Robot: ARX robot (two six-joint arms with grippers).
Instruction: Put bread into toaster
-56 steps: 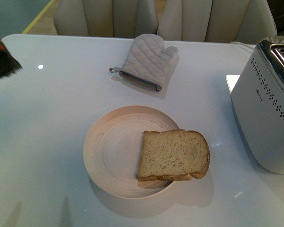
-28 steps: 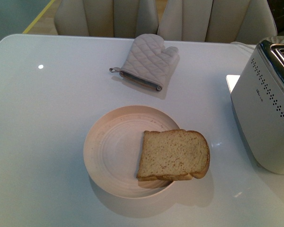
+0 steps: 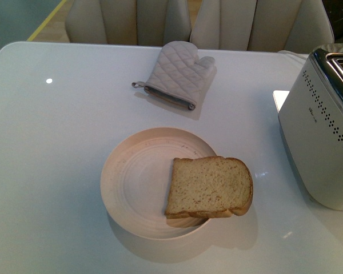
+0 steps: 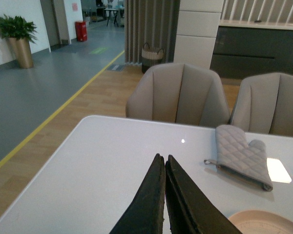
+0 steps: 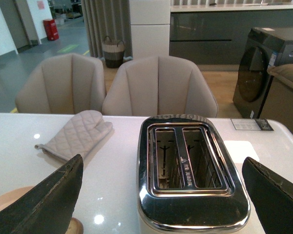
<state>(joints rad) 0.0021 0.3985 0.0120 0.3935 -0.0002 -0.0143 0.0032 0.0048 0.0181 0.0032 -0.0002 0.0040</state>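
Left pincer closed, right pincer spread wide — bread lies on plate.

I see the right gripper spread wide, its dark fingers flanking the toaster, whose two chrome-rimmed slots stand empty. A mitt lies on the desk beyond it, with two chairs behind.
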